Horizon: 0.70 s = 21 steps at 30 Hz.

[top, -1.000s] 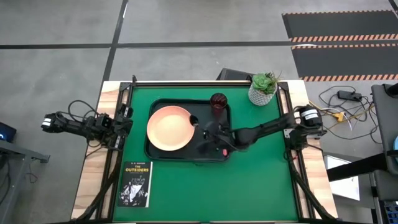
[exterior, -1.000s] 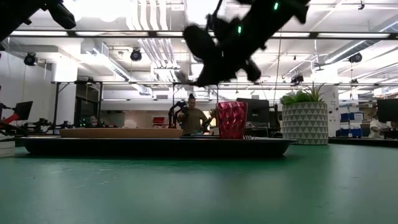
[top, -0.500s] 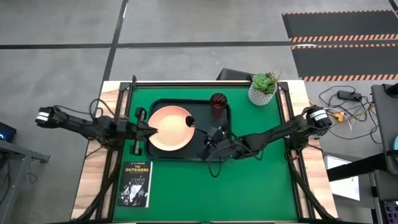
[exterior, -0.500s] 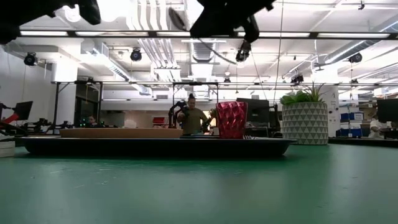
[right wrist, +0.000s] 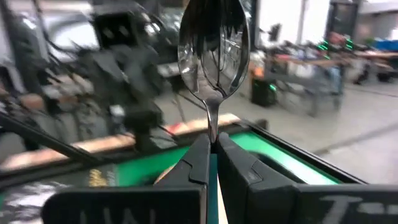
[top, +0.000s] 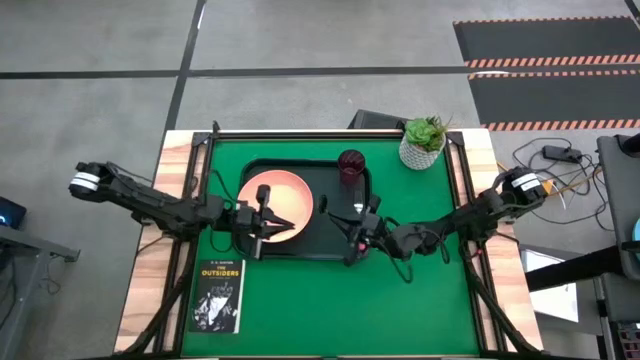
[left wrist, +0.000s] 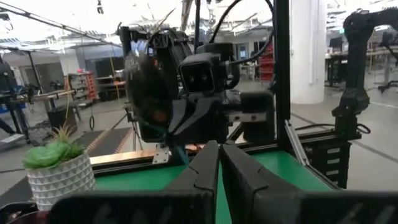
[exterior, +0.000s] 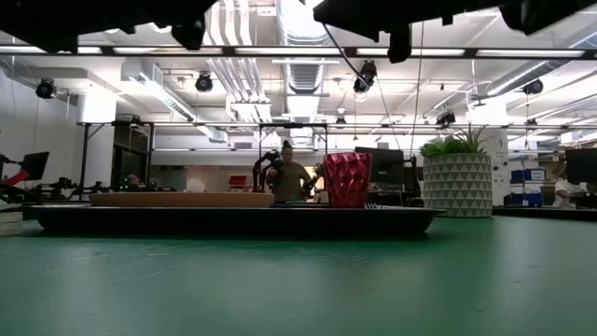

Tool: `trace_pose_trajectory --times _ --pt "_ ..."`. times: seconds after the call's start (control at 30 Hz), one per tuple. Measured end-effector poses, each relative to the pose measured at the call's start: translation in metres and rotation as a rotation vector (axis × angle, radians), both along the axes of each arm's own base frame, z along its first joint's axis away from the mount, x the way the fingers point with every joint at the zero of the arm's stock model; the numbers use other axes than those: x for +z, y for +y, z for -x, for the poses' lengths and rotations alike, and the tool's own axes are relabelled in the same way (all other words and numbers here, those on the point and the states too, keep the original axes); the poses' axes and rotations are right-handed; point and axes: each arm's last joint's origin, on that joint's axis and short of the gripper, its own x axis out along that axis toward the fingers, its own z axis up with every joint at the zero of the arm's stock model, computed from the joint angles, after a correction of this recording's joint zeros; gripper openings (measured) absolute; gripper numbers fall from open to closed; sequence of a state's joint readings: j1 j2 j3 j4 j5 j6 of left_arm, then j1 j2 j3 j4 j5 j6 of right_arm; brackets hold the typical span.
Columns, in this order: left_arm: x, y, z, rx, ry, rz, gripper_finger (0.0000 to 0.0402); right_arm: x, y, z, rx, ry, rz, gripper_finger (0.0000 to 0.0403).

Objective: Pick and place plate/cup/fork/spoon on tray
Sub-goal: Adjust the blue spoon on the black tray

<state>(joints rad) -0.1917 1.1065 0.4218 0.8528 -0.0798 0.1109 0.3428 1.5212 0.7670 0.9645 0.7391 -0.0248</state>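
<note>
Over the tray, the right gripper had pulled back, clamped on the spoon — while the left gripper, fingers together, had closed in, perhaps for a handover.

Overhead, table-level, two wrist cameras — shared tray.

A: What's at the table's far right corner?
B: A white pot with a green plant.
A: And near the left front edge?
B: A black book, lying flat
</note>
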Motion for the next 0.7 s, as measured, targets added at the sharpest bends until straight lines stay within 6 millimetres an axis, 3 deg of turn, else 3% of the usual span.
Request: trace_pose_trajectory --times 0.17,0.47,0.7 --pt "-0.006 -0.004 -0.021 -0.001 0.018 -0.001 0.004 -0.009 0.0 0.003 0.056 -0.106 0.018 0.0009" --pt "-0.017 -0.009 -0.054 0.04 0.085 -0.01 0.0146 -0.015 0.005 -0.008 0.073 -0.119 0.067 0.0009" --pt "-0.023 -0.01 -0.069 0.081 0.06 0.017 0.0171 -0.01 0.007 -0.014 0.066 -0.132 0.08 0.0009"
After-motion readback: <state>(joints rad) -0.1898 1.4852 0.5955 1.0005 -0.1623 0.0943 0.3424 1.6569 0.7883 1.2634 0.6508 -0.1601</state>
